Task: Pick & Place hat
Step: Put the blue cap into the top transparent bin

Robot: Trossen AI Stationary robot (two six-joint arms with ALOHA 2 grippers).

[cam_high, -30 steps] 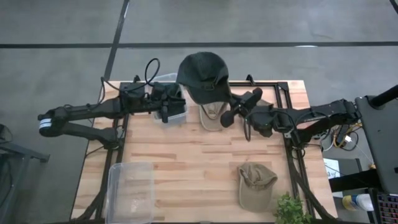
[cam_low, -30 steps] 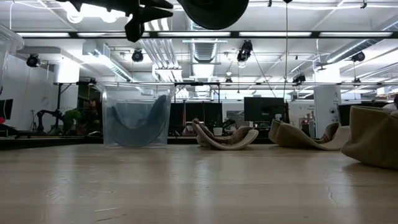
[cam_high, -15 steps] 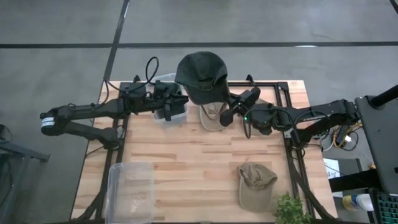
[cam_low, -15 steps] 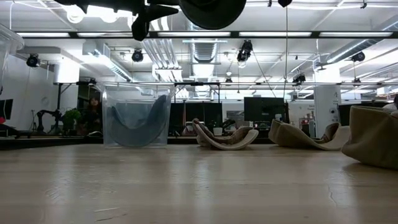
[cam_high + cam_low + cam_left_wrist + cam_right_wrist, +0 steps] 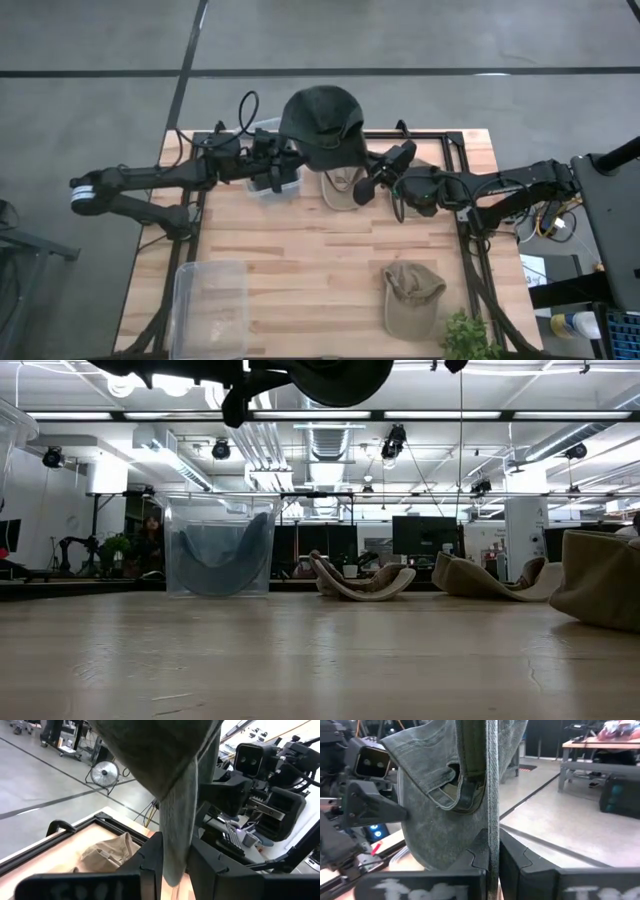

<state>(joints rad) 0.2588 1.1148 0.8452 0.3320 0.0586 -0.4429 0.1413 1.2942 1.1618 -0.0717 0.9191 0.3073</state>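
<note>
A dark green cap (image 5: 322, 122) hangs high over the table's far edge, held by my right gripper; only its underside (image 5: 340, 372) shows at the top of the low view. My left gripper (image 5: 284, 168) is part open at its left side and my right gripper (image 5: 364, 186) is shut on its right side. A clear bin (image 5: 220, 546) stands on the table below the left gripper, with another dark cap curled inside it. One tan cap (image 5: 340, 188) lies under the held cap. My left gripper (image 5: 175, 847) has a hanging edge of the cap's cloth (image 5: 176, 815) between its two part-open fingers, coming from the table's left. The cap is lifted clear. My right gripper (image 5: 492, 840) pinches the cap's rim (image 5: 492, 805) edge-on beside the back strap opening (image 5: 455, 780), coming from the table's right. The cap is clear of the table.
A second tan cap (image 5: 412, 296) lies near the table's near right corner beside a small plant (image 5: 466, 340). A clear container (image 5: 210, 306) sits at the near left. More tan caps (image 5: 480, 576) show along the far side in the low view.
My left gripper has moved toward the table's right and slightly up, staying part open at the cap. The cap stays lifted and has drifted a little toward it.
</note>
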